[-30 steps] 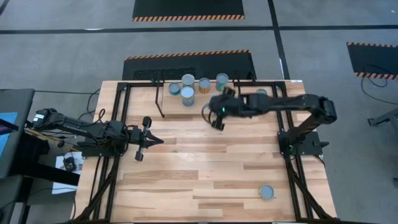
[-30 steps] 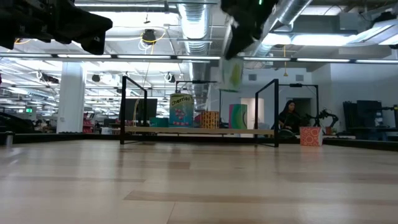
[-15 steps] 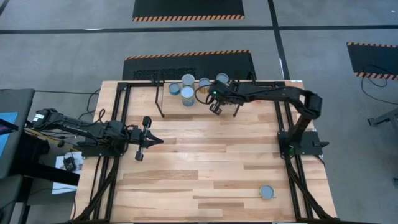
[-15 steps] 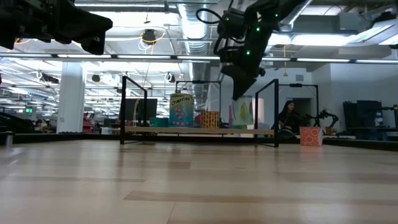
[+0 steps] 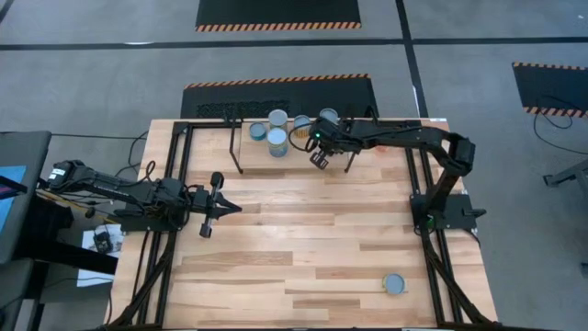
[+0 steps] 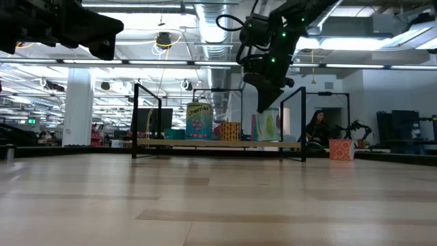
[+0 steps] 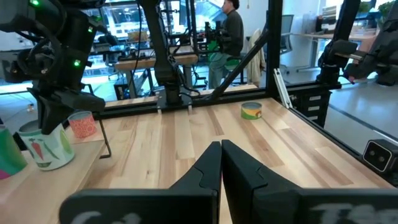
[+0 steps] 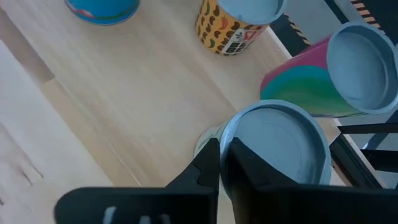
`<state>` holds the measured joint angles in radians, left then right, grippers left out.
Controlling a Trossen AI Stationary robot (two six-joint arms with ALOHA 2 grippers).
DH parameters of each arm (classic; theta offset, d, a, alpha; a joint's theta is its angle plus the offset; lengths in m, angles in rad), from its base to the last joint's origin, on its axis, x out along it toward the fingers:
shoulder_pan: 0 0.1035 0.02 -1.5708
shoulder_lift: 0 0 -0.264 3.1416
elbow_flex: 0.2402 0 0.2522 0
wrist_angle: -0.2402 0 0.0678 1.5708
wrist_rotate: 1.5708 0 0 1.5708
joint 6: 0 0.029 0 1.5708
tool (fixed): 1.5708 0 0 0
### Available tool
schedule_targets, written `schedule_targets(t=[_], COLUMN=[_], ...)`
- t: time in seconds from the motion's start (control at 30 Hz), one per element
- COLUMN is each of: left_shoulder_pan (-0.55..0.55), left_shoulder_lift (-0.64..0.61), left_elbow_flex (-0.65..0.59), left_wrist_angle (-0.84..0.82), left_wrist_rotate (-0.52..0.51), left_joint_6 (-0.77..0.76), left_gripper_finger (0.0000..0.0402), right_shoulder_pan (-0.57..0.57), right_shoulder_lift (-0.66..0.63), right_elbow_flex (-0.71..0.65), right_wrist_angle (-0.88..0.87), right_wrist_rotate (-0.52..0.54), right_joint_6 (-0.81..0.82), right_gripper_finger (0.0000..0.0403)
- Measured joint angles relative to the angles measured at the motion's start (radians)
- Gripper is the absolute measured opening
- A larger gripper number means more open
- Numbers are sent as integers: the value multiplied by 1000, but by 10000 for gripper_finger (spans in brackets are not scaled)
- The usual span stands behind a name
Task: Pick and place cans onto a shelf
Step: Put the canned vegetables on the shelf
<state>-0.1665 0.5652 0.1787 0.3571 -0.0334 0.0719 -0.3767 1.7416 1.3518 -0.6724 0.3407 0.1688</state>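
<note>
Holding a can upright at the shelf, the right gripper is pinching it beside other cans. Left gripper is waiting, pressed together, well apart.

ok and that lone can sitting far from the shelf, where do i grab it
Pinch the lone can across its curved side wall, straight down from above: it stands upright, short, with bare table all round. The right gripper, nearer, is shut on a white can at the shelf; the left gripper waits shut at the left.
</note>
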Motion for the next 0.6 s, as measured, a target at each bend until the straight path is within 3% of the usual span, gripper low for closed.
schedule_targets(t=[0.6], left_shoulder_pan=[0], left_shoulder_lift=[0], left_elbow_flex=[0], left_wrist_angle=[0], left_wrist_rotate=[0], left_joint_6=[0], left_gripper_finger=[2], right_shoulder_pan=[-45], right_shoulder_lift=[-1], right_elbow_flex=[0], right_wrist_angle=[22], right_wrist_rotate=[6], right_joint_6=[7], right_gripper_finger=[98])
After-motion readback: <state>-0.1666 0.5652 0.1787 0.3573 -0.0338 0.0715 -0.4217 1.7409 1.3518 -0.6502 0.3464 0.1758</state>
